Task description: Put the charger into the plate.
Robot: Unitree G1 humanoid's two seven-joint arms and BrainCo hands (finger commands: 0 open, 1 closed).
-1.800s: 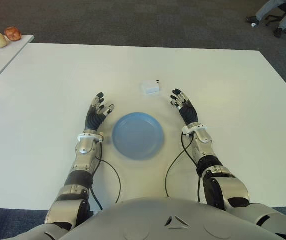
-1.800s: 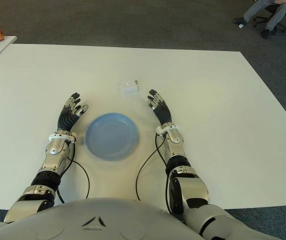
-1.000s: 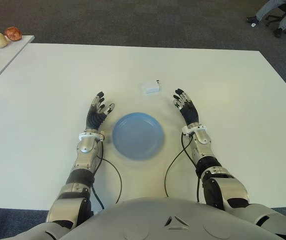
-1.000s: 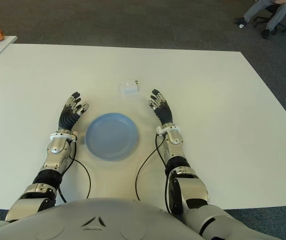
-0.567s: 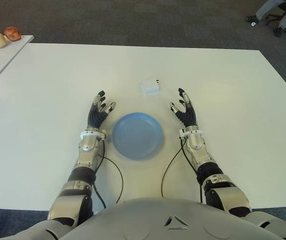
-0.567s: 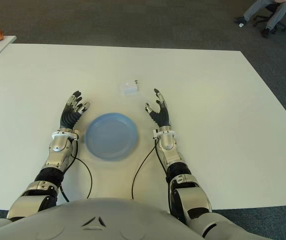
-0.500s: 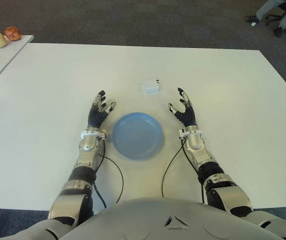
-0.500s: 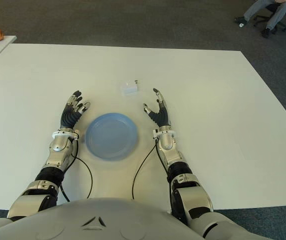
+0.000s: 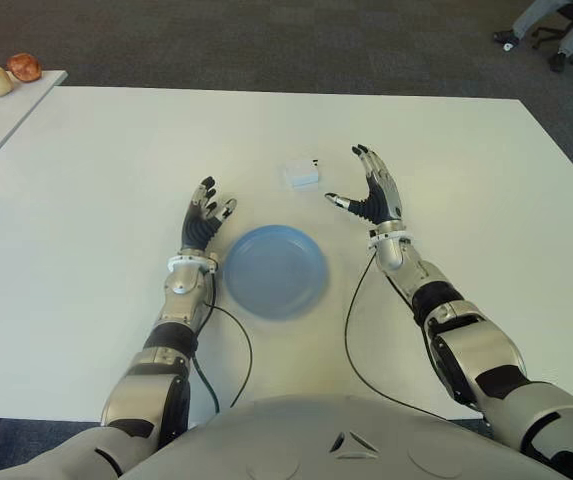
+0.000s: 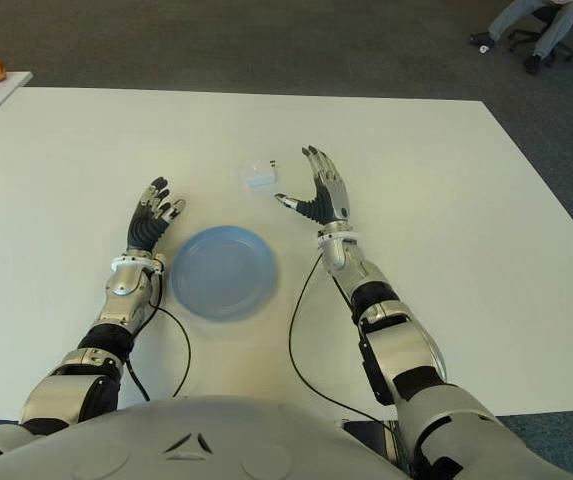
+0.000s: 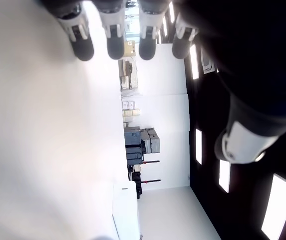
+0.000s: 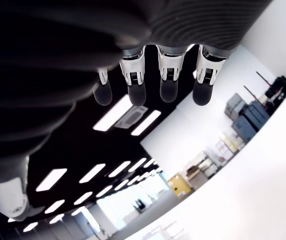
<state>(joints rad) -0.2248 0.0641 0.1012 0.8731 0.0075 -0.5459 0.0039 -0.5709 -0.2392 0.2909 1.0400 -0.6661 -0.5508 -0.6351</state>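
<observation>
White counter (image 9: 86, 160), grey carpet beyond. Charger (image 9: 301, 174) lies mid-counter, just past the blue plate (image 9: 276, 270). Right hand (image 9: 371, 195), fingers spread and empty, is raised just right of the charger, apart from it. Left hand (image 9: 204, 218), open, sits left of the plate. Risk: small smooth block may skid away if fingers nudge it.

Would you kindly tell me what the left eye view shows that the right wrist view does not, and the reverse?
Only the left eye view shows the charger on the white table, the empty blue plate nearer the robot, and the left hand left of the plate. Only the right wrist view shows ceiling lights and room clutter. Both show the right hand, open and holding nothing.
</observation>
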